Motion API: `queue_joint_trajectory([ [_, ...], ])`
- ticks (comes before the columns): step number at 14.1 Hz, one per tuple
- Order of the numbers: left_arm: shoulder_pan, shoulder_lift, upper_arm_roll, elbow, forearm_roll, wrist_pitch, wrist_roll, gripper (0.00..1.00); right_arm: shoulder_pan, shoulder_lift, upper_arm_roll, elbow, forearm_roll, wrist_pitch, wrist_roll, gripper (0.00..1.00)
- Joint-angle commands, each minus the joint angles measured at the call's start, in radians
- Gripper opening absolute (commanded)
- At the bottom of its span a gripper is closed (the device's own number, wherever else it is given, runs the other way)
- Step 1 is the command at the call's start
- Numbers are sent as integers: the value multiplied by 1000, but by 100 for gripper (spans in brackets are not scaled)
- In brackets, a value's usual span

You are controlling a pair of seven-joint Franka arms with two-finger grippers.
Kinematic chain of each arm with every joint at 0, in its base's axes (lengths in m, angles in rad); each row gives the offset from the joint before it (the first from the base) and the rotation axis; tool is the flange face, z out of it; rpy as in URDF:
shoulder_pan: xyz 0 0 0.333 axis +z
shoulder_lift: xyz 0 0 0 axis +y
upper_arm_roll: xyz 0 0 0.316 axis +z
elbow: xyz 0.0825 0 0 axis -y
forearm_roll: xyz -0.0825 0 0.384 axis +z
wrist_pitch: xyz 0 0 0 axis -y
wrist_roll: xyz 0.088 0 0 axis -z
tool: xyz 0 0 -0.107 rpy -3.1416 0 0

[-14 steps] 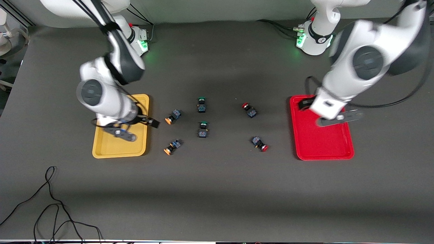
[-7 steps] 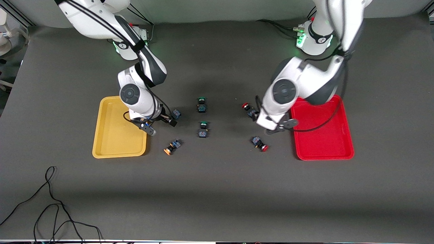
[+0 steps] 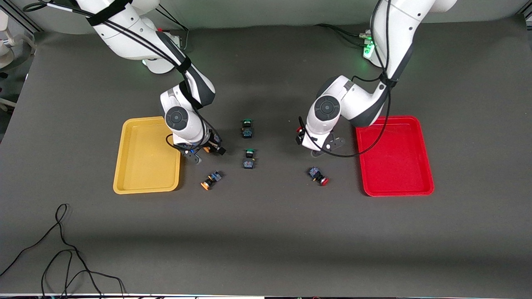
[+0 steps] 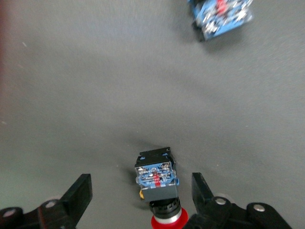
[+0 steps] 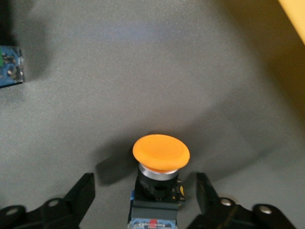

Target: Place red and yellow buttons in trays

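The yellow tray (image 3: 124, 182) lies toward the right arm's end and the red tray (image 3: 428, 182) toward the left arm's end. My right gripper (image 3: 204, 148) is low and open, its fingers on either side of an orange-yellow button (image 5: 161, 152) beside the yellow tray (image 5: 296, 14). A second orange-yellow button (image 3: 210, 180) lies nearer the camera. My left gripper (image 3: 309, 142) is low and open, its fingers either side of a red button (image 4: 158, 183), whose cap shows in the front view (image 3: 299, 130). The other red button (image 3: 318, 175) lies nearer the camera and shows in the left wrist view (image 4: 221, 16).
Two green-capped buttons (image 3: 247, 128) (image 3: 249, 159) lie at the table's middle between the grippers; neither shows in the right wrist view (image 5: 9, 64). A loose black cable (image 3: 62, 249) lies at the table's near corner toward the right arm's end.
Both arms have swung from over their trays toward the table's middle and lowered. The right gripper now straddles the orange-yellow button, the left gripper the red button.
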Motion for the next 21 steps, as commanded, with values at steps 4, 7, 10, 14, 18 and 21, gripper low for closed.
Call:
queue_joint_trajectory([
  [4,-22,38,9,-10,5,61,-66,52,-17,-53,2,32,12,-78,-1,0],
  [7,-15,30,9,2,4,42,-67,0,-60,-145,-12,102,12,-288,-66,0],
  [10,11,-31,14,81,2,-96,-58,0,-93,-278,-131,107,14,-446,-305,0],
  [14,99,-103,17,368,-4,-599,59,0,-90,-384,-364,-15,14,-480,-664,0],
  [18,244,-287,111,404,-39,-790,478,0,-87,-409,-464,-182,14,-358,-771,0],
  [21,235,-449,289,253,-62,-761,763,0,-87,-362,-495,-297,35,-145,-823,0],
])
